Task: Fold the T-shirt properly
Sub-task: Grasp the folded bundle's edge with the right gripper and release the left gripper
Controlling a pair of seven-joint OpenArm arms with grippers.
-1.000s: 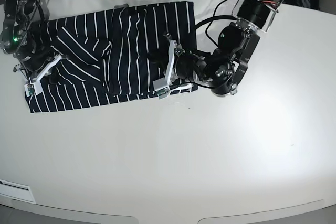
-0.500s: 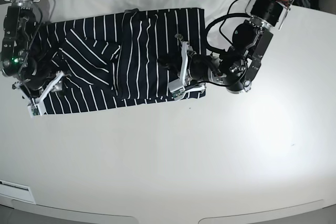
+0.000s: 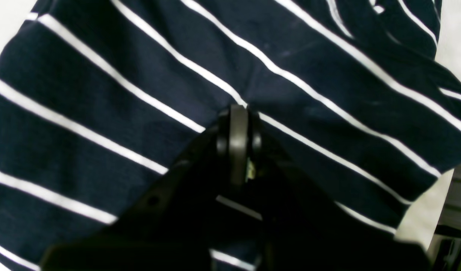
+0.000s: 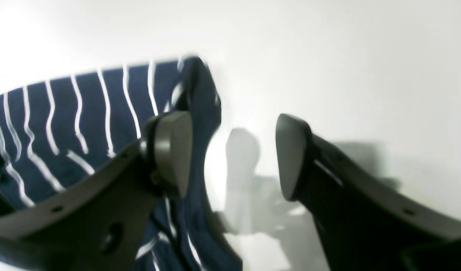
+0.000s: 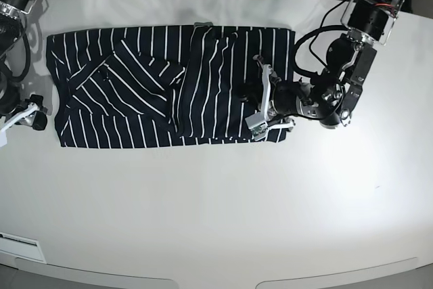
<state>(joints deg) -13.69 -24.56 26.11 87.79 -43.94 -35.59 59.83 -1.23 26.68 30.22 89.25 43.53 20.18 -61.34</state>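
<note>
T-shirt (image 5: 169,86): flat on table (image 5: 216,208), partly folded. L fingers (image 3: 238,124) closed, pinching shirt fabric. R fingers (image 4: 170,150) spread wide, empty, shirt corner beside one finger, table between them.

text: none legible | labels: none readable | numbers: none | signs: none

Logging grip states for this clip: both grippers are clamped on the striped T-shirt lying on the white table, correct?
Not both. The left gripper is shut on the T-shirt, but the right wrist view shows the right gripper open beside the shirt's edge, holding nothing. The shirt does lie on the white table.
</note>
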